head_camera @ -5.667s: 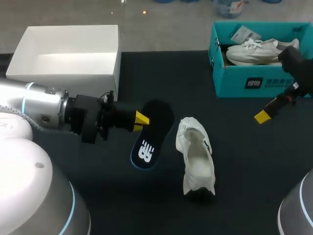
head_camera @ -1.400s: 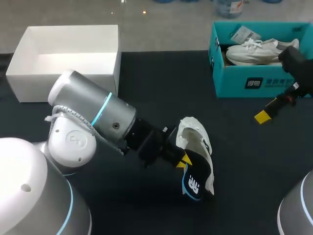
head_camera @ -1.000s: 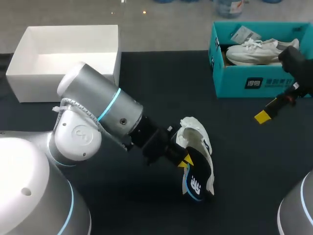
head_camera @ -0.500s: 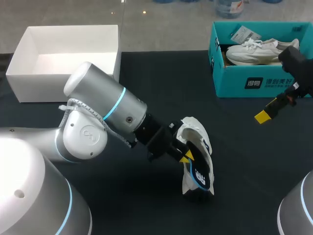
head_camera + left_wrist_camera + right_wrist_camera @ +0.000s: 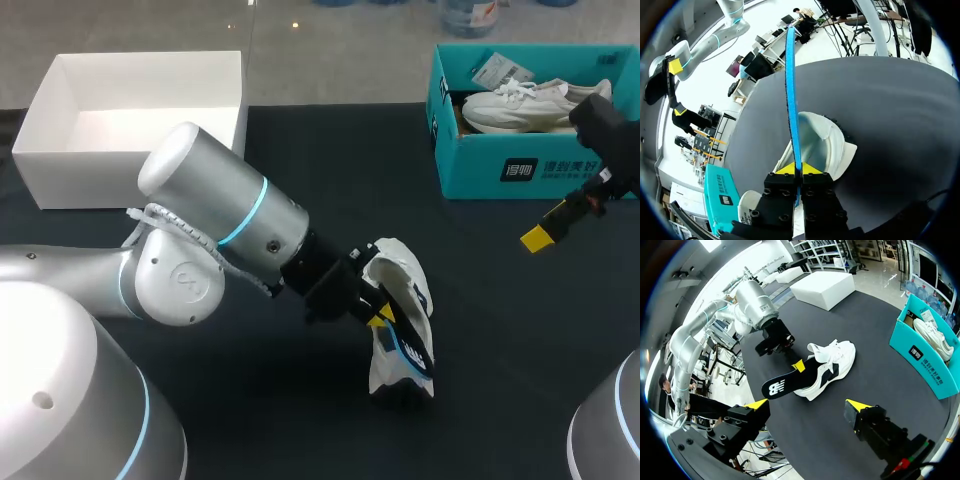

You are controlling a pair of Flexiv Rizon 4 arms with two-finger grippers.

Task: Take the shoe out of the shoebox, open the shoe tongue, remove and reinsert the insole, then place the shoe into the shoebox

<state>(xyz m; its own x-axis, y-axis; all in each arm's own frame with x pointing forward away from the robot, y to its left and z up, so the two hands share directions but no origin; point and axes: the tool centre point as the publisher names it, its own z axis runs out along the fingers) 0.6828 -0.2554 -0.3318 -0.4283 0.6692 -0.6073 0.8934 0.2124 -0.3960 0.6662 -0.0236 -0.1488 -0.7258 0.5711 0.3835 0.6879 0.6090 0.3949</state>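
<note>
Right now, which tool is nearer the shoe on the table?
Left. The left tool grips the insole at the shoe; the right tool hangs apart near the teal box.

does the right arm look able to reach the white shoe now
Probably yes: right end effector is open with only bare table before the shoe; the left end effector holds the insole at its opening.
</note>
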